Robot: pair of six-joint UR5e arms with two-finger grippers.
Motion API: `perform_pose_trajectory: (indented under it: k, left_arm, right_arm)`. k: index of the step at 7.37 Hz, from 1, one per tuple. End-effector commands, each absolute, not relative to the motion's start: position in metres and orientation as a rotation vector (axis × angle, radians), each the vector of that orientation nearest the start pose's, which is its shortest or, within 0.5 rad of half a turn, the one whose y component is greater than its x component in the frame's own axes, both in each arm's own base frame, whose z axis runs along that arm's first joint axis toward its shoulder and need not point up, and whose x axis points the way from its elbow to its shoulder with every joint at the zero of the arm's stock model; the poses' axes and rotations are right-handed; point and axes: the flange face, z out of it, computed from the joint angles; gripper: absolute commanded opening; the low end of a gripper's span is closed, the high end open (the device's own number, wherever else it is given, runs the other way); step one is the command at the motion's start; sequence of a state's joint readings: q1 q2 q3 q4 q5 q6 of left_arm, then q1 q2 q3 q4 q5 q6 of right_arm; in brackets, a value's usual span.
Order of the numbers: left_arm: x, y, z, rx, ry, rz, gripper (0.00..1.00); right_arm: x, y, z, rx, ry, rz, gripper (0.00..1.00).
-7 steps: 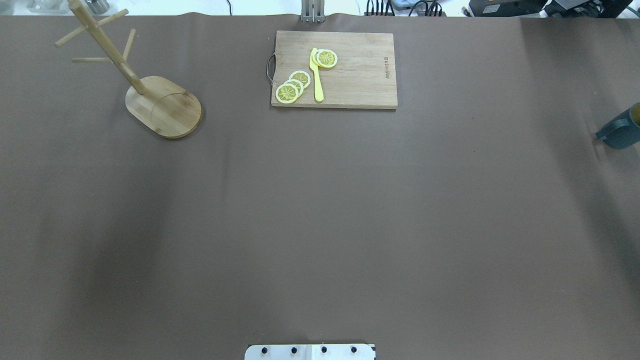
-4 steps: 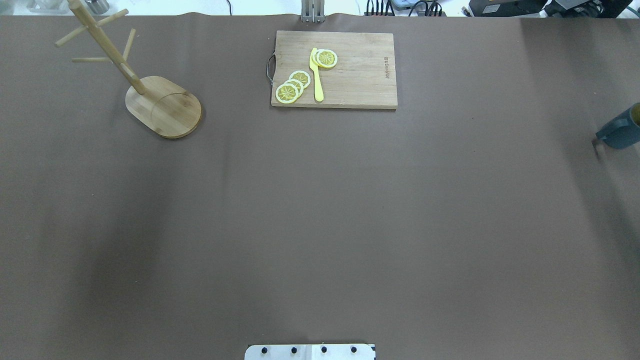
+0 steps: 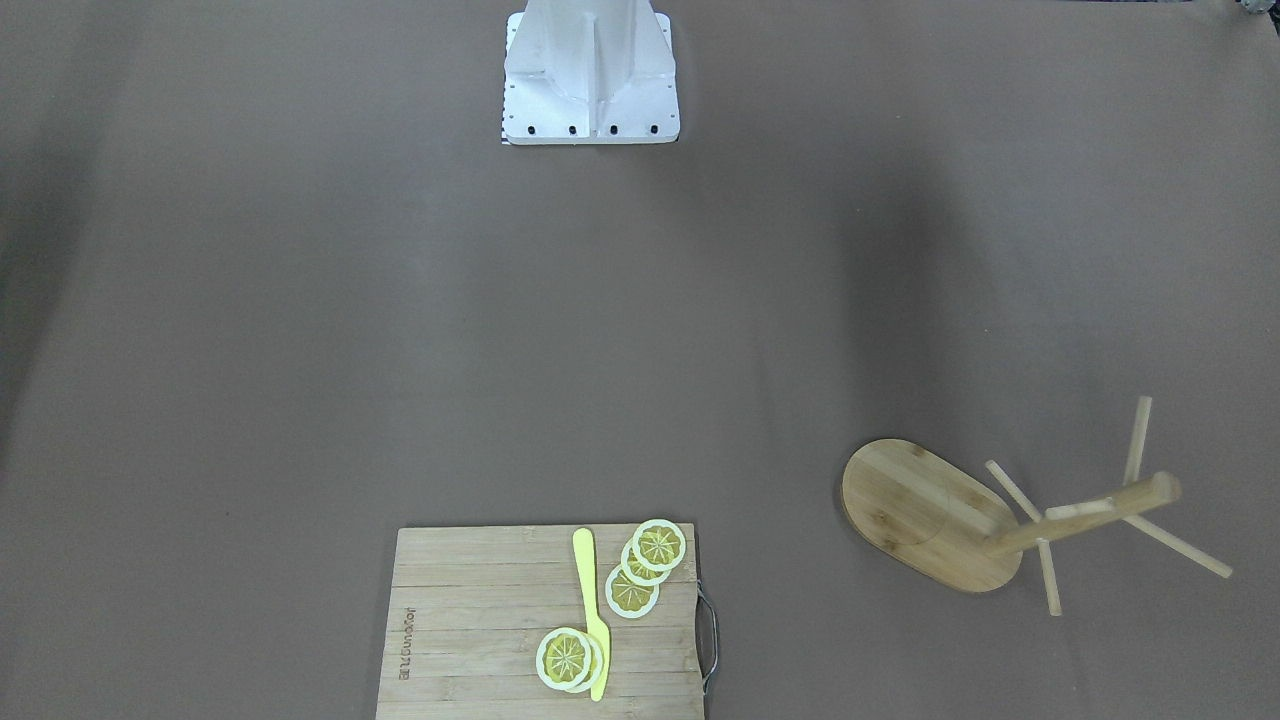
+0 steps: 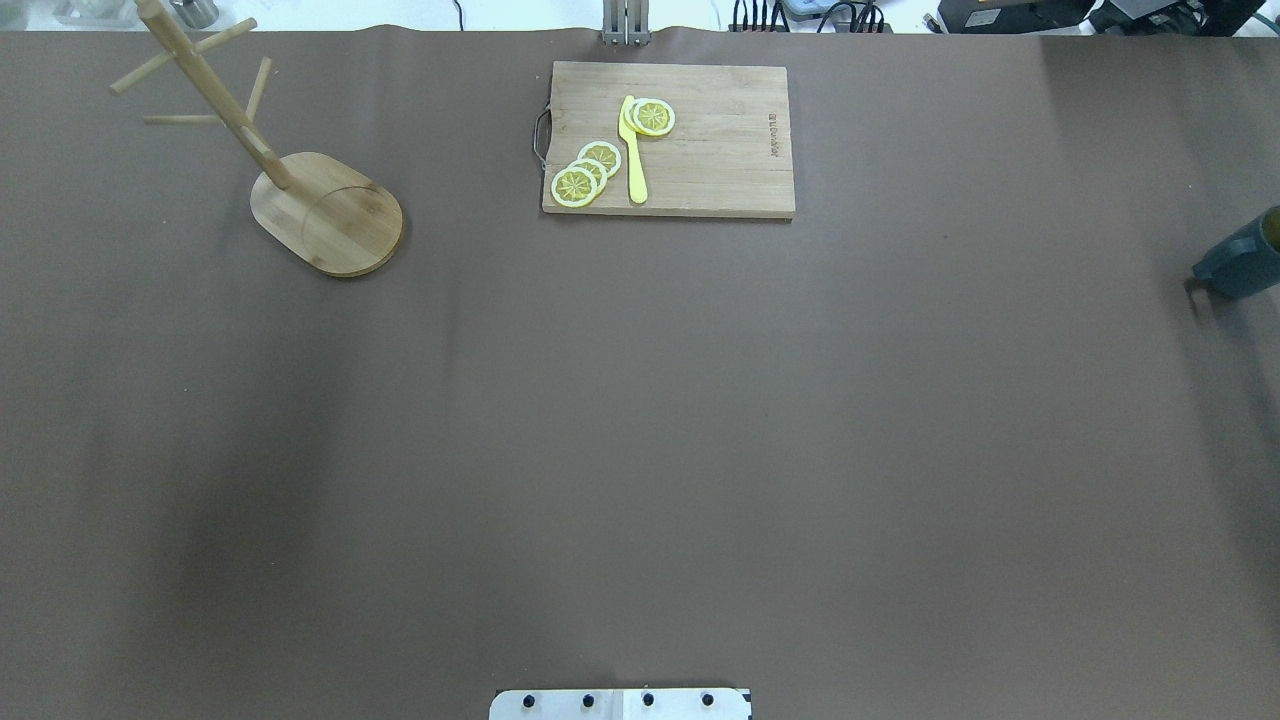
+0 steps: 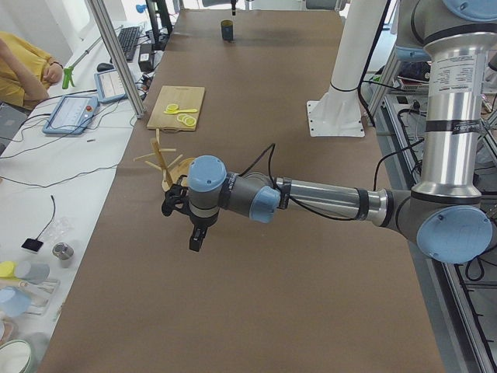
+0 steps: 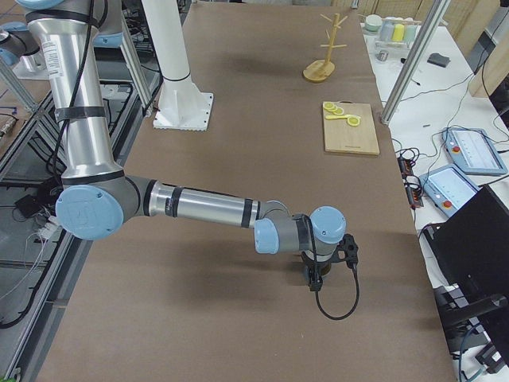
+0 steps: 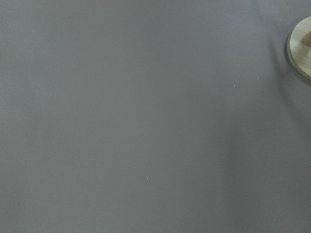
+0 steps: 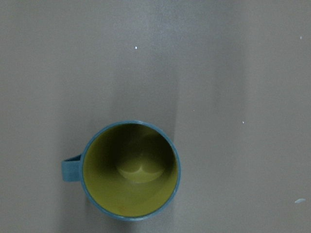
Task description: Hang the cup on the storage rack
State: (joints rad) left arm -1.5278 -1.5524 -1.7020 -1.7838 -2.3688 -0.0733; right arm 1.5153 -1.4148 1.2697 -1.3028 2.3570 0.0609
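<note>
As both arms reach out low over it, the brown-covered table (image 4: 640, 450) fills the overhead view edge to edge. The left arm (image 5: 326, 198) stretches across the middle of the left-end view, with the left gripper (image 5: 194, 242) pointing down above the tabletop near the storage rack; its fingers are wide open. The right arm (image 6: 207, 208) runs across the lower half of the right-end view, the right gripper (image 6: 316, 278) pointing down at lower centre, its fingers equally wide open. A slatted cutting board (image 4: 700, 140) lies at top centre of the overhead view. The storage rack (image 4: 325, 215) stands at upper left, post upright on its oval base, pegs bare. The cup (image 4: 1245, 262) stands upright on the table at the right edge, well apart from the rack; the right wrist view looks straight down into its yellow-olive inside, handle toward frame left. A yellow knife (image 4: 634, 160) lies on the board among lemon slices (image 4: 585, 172)
</note>
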Motion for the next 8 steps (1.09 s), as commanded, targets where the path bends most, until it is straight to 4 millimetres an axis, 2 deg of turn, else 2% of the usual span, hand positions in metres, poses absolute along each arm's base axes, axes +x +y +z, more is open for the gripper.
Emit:
perform_pose_trajectory:
  k: [1, 3, 4, 6, 8]
  left_arm:
    - [-0.041, -0.501, 0.576, 0.268, 0.807, 0.1, 0.98]
    - [-0.04, -0.501, 0.576, 0.274, 0.809, 0.103, 0.98]
    - [-0.041, -0.498, 0.579, 0.269, 0.809, 0.101, 0.98]
    - [-0.041, -0.491, 0.583, 0.288, 0.808, 0.107, 0.98]
    - [-0.041, -0.488, 0.584, 0.295, 0.809, 0.111, 0.98]
  right_arm:
    - [0.03, -0.589, 0.708, 0.055, -0.788, -0.03, 1.0]
    - [0.027, -0.585, 0.726, 0.067, -0.783, -0.04, 1.0]
    - [0.012, -0.586, 0.727, 0.055, -0.781, -0.062, 1.0]
    - [-0.004, -0.59, 0.727, 0.046, -0.768, -0.088, 1.0]
    - [-0.006, -0.59, 0.732, 0.039, -0.739, -0.089, 0.95]
